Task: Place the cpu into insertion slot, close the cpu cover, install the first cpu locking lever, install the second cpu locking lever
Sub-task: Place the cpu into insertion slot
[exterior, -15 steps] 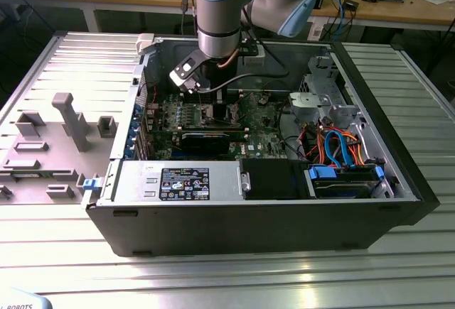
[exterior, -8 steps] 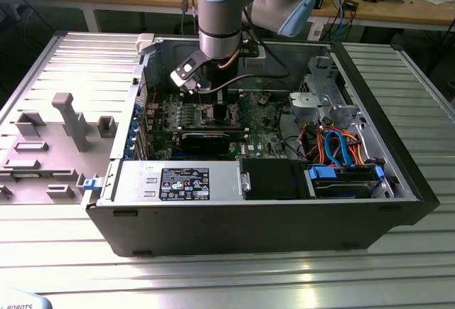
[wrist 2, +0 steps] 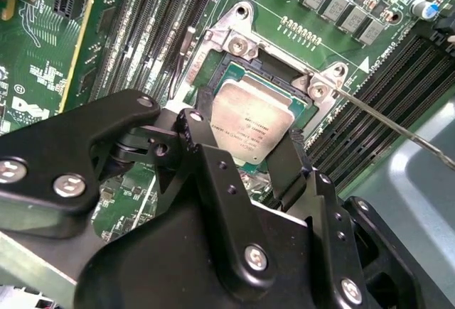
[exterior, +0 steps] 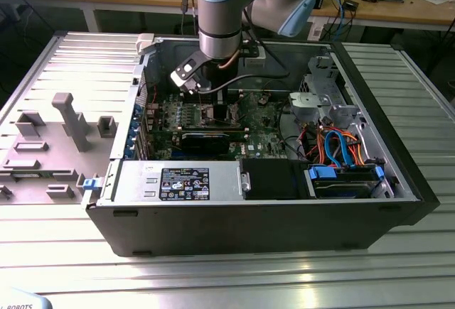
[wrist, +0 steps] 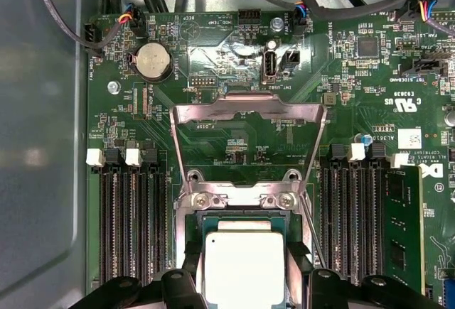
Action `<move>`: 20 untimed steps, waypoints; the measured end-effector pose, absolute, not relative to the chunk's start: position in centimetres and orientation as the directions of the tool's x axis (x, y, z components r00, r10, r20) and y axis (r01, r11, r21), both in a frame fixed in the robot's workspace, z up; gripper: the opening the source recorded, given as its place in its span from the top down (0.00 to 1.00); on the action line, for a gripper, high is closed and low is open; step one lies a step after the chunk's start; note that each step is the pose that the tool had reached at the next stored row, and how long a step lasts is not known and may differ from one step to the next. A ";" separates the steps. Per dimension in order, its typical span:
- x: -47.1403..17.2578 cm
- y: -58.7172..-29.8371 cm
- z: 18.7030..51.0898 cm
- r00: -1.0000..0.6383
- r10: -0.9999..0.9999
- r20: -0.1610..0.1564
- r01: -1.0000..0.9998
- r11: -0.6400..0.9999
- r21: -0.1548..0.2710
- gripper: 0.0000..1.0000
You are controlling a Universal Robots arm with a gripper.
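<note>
Right, the arm is down inside the open computer case (exterior: 284, 231) on the ribbed tabletop (exterior: 234, 280). Its hand (wrist 2: 245, 138) is pinching the cpu (wrist 2: 250, 121), one black finger (wrist 2: 201, 145) against each of two opposite edges, silver top facing up. The chip sits directly over the insertion slot (wrist 2: 274, 67), lying flat to the green motherboard (wrist: 234, 149). Whether it is fully seated or a hair above, I cannot tell from here.

The cpu cover (wrist: 249, 109) is swung back open, its frame lying over the board beyond the slot's hinge end. A thin locking lever (wrist 2: 384, 121) stands free, angling off from the slot's corner.

By my reckoning that chip is light and rigid, and slick on its metal lid. The contacts underneath are likely delicate, and so are the slot's pins. So the edges look like the only sensible place to hold it, just as the fingers have it: square and flat, with a modest squeeze. Any tilt or sideways drag looks risky for those pins.
</note>
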State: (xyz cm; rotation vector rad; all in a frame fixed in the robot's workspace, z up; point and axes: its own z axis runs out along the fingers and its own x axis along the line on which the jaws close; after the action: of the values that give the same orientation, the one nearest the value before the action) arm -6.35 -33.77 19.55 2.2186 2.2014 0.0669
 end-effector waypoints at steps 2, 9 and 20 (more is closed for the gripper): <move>-6.3 -33.8 19.5 0.007 1.000 0.019 0.999 -0.008 0.041 0.38; -6.3 -33.6 19.6 0.007 1.000 0.018 0.999 -0.008 0.041 0.38; -6.3 -33.6 19.5 0.007 1.000 0.019 0.999 -0.008 0.041 0.38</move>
State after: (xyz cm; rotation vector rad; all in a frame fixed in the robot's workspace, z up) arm -6.35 -33.56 19.54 2.2183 2.2012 0.0659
